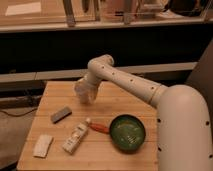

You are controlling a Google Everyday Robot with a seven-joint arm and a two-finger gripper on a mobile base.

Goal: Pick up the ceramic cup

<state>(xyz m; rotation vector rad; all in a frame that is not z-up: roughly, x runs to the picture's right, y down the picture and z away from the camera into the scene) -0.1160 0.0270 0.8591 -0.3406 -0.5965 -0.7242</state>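
My arm reaches from the right over the wooden table (125,102). My gripper (83,94) points down over the back left-centre of the table, some way above the surface. The end of the arm there is a pale rounded mass, and I cannot make out the ceramic cup as separate from it. The cup is either hidden by the gripper or out of view, and it shows nowhere else on the table.
A wide green bowl (127,132) sits front right. A white bottle (75,138) with a white cap lies front centre, with a red-orange item (99,128) beside it. A grey block (61,114) and a pale packet (43,145) lie at left. A dark shelf runs behind the table.
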